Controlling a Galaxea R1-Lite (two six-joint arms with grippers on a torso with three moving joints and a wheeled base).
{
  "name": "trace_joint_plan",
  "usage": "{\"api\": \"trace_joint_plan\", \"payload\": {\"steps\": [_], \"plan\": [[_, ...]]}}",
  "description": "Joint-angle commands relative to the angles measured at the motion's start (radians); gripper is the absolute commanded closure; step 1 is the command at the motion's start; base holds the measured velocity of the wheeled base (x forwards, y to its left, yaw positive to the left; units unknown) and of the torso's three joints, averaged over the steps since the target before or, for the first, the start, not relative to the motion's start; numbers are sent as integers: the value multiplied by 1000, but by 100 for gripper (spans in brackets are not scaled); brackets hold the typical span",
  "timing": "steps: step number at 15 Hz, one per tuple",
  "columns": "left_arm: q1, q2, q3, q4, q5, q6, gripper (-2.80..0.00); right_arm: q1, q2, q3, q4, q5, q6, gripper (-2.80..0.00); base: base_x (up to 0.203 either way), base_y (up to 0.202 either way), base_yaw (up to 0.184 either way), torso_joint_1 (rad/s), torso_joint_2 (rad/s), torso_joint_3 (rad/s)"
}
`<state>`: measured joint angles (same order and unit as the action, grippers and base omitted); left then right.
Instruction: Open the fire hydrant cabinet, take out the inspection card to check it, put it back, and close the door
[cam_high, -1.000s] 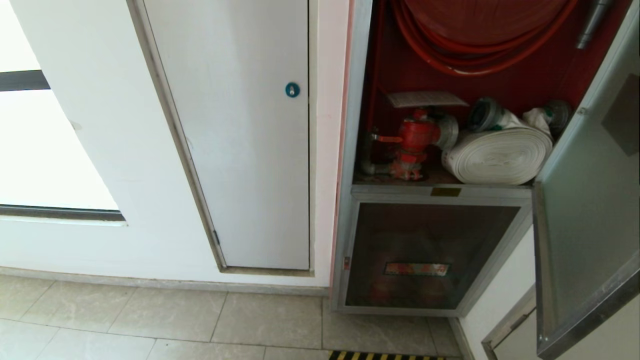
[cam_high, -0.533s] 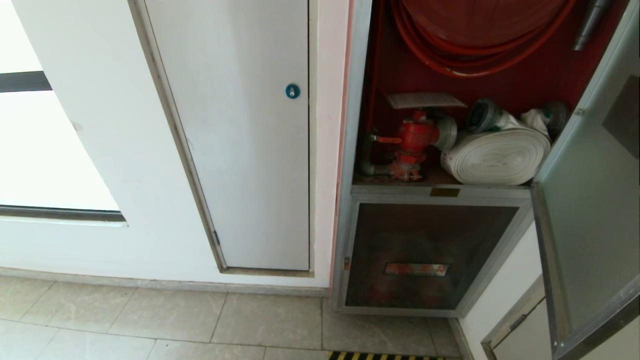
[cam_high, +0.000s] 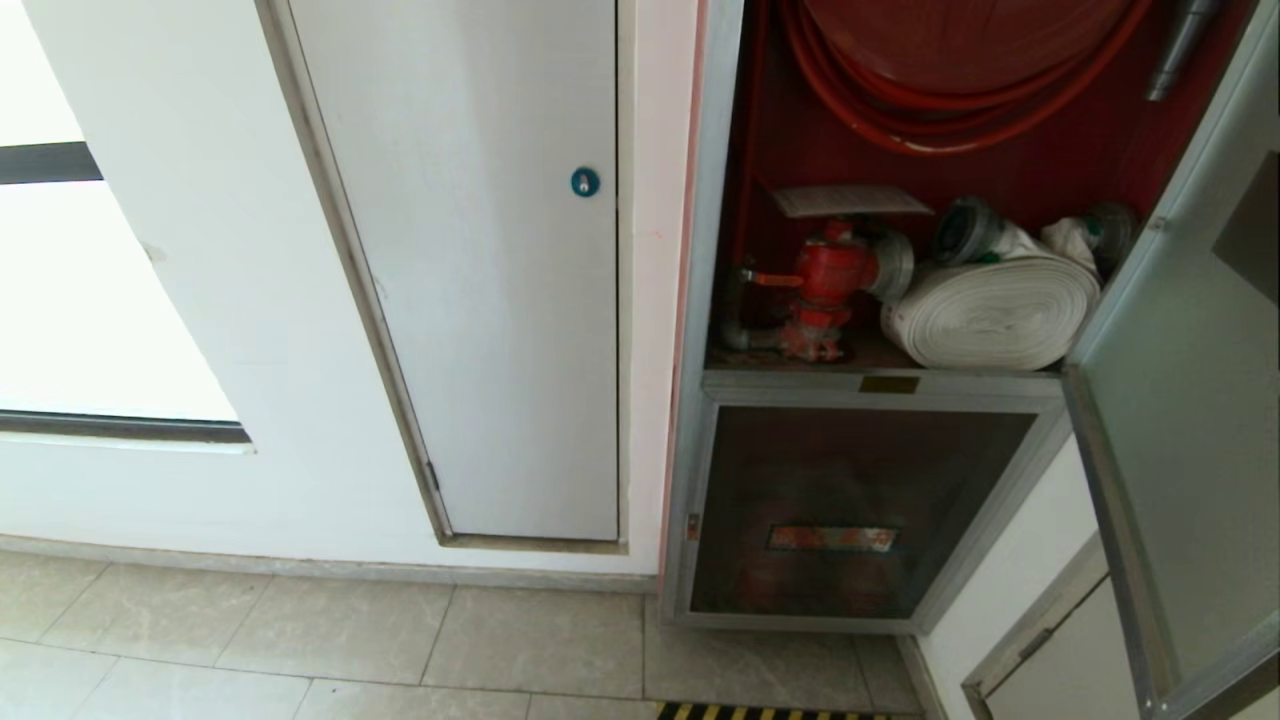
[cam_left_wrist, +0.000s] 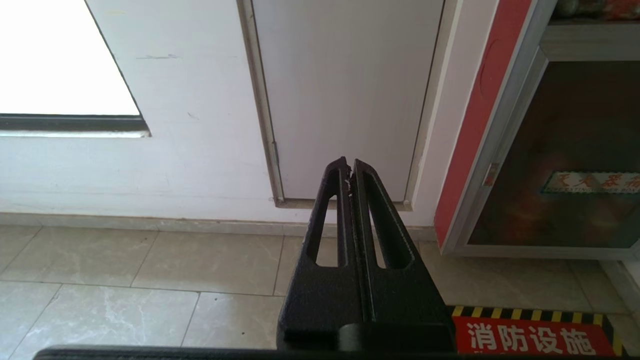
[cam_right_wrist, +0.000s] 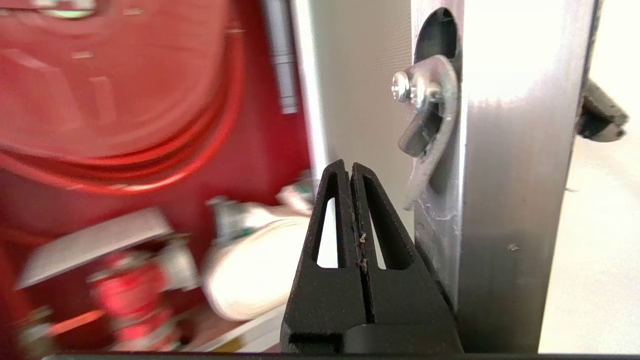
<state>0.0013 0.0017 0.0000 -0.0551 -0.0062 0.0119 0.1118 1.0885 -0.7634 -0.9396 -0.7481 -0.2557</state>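
The fire hydrant cabinet (cam_high: 705, 300) stands open, showing its red inside, a red hose reel (cam_high: 950, 60), a red valve (cam_high: 830, 275) and a rolled white hose (cam_high: 990, 310). The inspection card (cam_high: 850, 200) lies flat on top of the valve. The door (cam_high: 1180, 400) is swung out to the right. In the right wrist view my right gripper (cam_right_wrist: 350, 167) is shut and holds nothing. It sits close beside the door's aluminium frame (cam_right_wrist: 515, 200), just below the metal latch (cam_right_wrist: 430, 100). My left gripper (cam_left_wrist: 348, 164) is shut and parked low, pointing at the wall's base.
Left of the cabinet is a white panel (cam_high: 480, 250) with a blue round lock (cam_high: 585, 180). Below the open compartment is a dark glass panel (cam_high: 850, 510) with an orange-red strip. A yellow-black hazard strip (cam_high: 770, 712) marks the tiled floor in front.
The door has swung further open towards the right; its lower corner has moved right in the head view. The left arm has not moved.
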Motion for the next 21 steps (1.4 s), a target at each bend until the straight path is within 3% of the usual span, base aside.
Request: {"api": "trace_joint_plan", "payload": {"steps": [1, 4, 7, 11, 21], "plan": [[0, 1, 20, -2, 0, 0, 0, -33, -1, 2, -7, -6, -8, 0, 0, 0, 0, 0, 0, 0], [0, 1, 20, -2, 0, 0, 0, -72, -6, 1, -5, -34, -28, 0, 0, 0, 0, 0, 0, 0], [0, 1, 20, -2, 0, 0, 0, -170, -5, -1, 68, -33, -27, 0, 0, 0, 0, 0, 0, 0], [0, 1, 20, -1, 0, 0, 0, -221, 3, -15, 115, -38, -28, 0, 0, 0, 0, 0, 0, 0], [0, 1, 20, -1, 0, 0, 0, -515, 101, -112, 212, -15, -19, 0, 0, 0, 0, 0, 0, 0]]}}
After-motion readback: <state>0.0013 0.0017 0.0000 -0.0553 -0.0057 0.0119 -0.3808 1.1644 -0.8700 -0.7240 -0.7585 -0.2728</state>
